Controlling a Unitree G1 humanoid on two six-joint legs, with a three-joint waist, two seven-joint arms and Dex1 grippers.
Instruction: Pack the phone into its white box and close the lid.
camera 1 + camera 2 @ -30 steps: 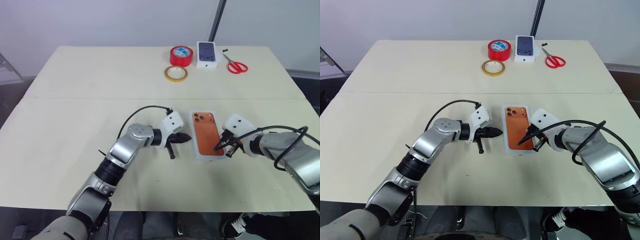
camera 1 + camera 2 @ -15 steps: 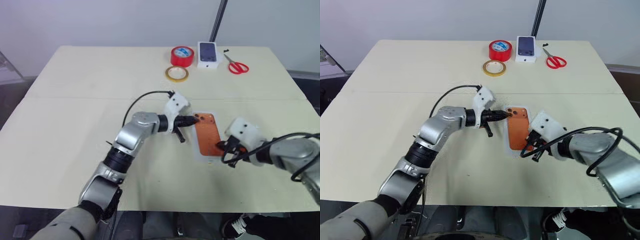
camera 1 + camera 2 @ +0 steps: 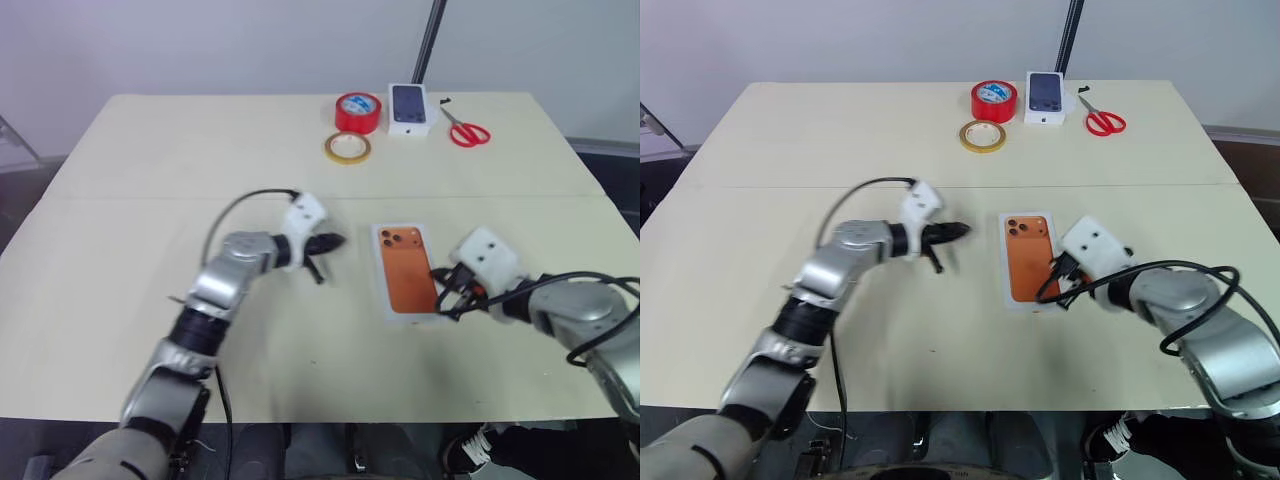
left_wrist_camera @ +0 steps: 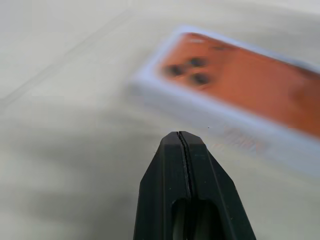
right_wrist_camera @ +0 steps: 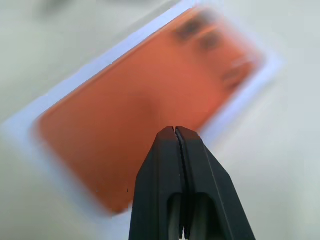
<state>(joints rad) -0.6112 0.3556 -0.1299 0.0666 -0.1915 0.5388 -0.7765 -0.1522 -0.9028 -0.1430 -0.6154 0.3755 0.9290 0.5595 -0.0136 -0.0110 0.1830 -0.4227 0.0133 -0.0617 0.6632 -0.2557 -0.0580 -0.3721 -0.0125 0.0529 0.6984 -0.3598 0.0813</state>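
The shallow white box (image 3: 408, 318) lies closed at the middle of the table, with an orange phone printed on its lid. My left gripper (image 3: 337, 241) is shut and holds nothing; it hovers to the left of the box, a short gap away, pointing at it. My right gripper (image 3: 440, 298) is also shut and empty, and sits at the box's near right edge. In the left wrist view the box (image 4: 200, 112) lies beyond the closed fingertips. The right wrist view looks down on the printed phone (image 5: 135, 125). The lid is on the box.
At the far edge stand a red tape roll (image 3: 360, 110), a yellowish tape ring (image 3: 347, 148), a small white carton printed with a dark phone (image 3: 407, 108) and red scissors (image 3: 465, 131). A dark pole (image 3: 430, 40) rises behind the table.
My left gripper reached the box's far end half a second ago and has since swung back left, away from the box. The right gripper has stayed by the box's right side.
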